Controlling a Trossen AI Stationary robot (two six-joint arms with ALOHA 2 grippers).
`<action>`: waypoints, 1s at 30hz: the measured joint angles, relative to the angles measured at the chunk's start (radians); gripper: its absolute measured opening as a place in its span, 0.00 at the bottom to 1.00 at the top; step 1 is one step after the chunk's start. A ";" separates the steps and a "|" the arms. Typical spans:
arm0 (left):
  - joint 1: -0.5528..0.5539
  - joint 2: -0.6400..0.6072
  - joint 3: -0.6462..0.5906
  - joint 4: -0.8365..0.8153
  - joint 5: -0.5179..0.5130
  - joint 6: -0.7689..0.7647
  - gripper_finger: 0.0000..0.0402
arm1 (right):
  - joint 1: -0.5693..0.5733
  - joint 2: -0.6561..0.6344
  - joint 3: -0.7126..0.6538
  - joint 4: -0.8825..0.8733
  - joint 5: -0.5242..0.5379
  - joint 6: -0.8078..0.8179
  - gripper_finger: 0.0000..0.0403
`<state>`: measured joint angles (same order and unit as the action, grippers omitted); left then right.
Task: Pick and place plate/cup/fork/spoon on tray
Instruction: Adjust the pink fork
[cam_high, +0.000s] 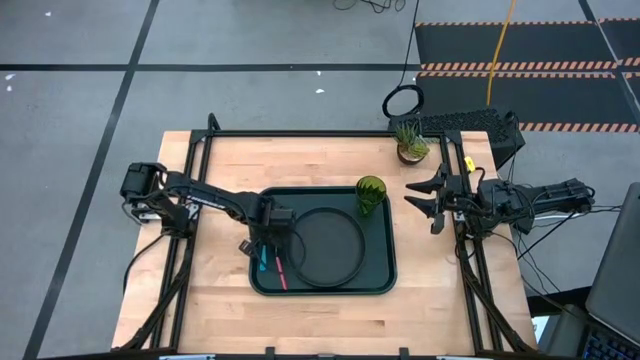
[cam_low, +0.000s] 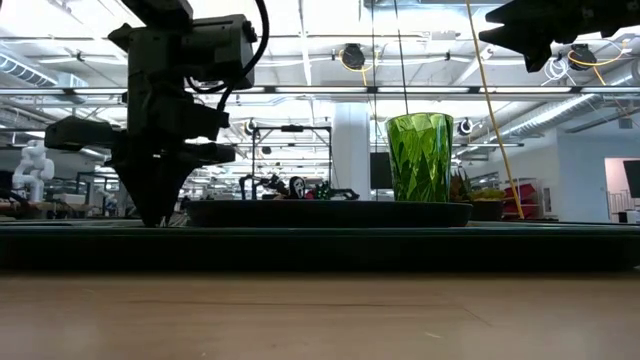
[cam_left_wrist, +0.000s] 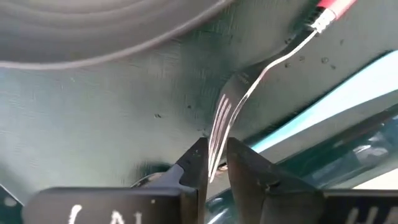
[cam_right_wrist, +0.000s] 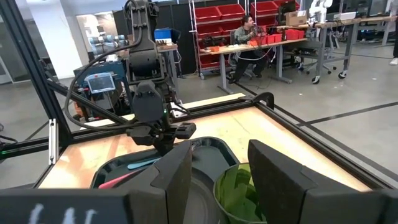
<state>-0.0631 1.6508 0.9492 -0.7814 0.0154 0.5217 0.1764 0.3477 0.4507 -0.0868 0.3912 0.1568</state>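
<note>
About to grip the fork (cam_left_wrist: 249, 93) | left gripper (cam_left_wrist: 214, 163) part open around its tines, low at the tray's (cam_high: 378, 280) left edge beside the spoon (cam_high: 261, 262) | we should close on the fork next | right gripper (cam_high: 428, 200) released, above the bench's right edge.

Past the right gripper (cam_right_wrist: 214, 168) (fingers spread), the cup (cam_right_wrist: 239, 193) stands on the tray (cam_right_wrist: 214, 147).
</note>
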 joint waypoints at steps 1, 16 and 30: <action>0.000 0.000 0.000 0.002 0.000 0.001 0.16 | 0.000 0.000 0.000 0.000 0.000 0.000 0.37; 0.025 0.000 0.002 -0.002 0.039 0.049 0.04 | 0.000 0.000 0.000 0.001 0.000 0.000 0.37; 0.030 0.001 0.102 -0.097 0.040 0.076 0.01 | 0.000 0.000 0.000 0.008 0.000 -0.004 0.37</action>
<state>-0.0329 1.6520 1.0516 -0.8782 0.0550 0.5978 0.1764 0.3477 0.4507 -0.0784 0.3912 0.1528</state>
